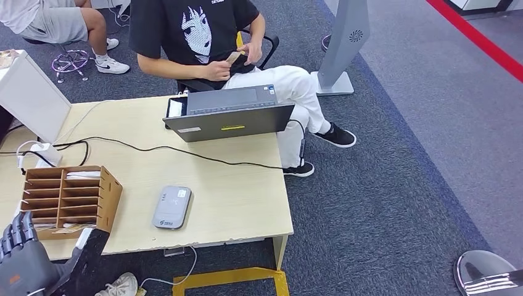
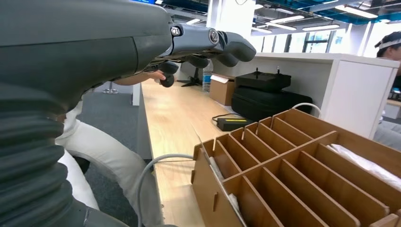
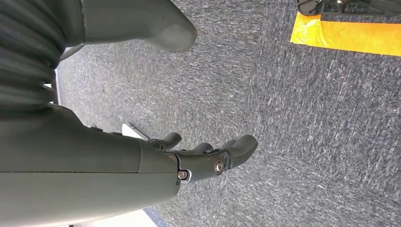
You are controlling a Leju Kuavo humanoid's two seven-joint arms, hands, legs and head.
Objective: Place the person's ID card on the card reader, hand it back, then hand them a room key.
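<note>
ID card (image 1: pixel 234 57) in person's hands, apparently | left hand (image 1: pixel 21 246) fingers apart, empty | right hand (image 3: pixel 208 153) fingers apart over carpet

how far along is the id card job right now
Nothing looks done. The person holds what looks like a card in their own hands. The card reader on the table is bare. The left hand is low by the wooden organizer, holding nothing; the right hand hangs empty over carpet. Left: take the card, place it on the reader, return it, hand over a key.
</note>
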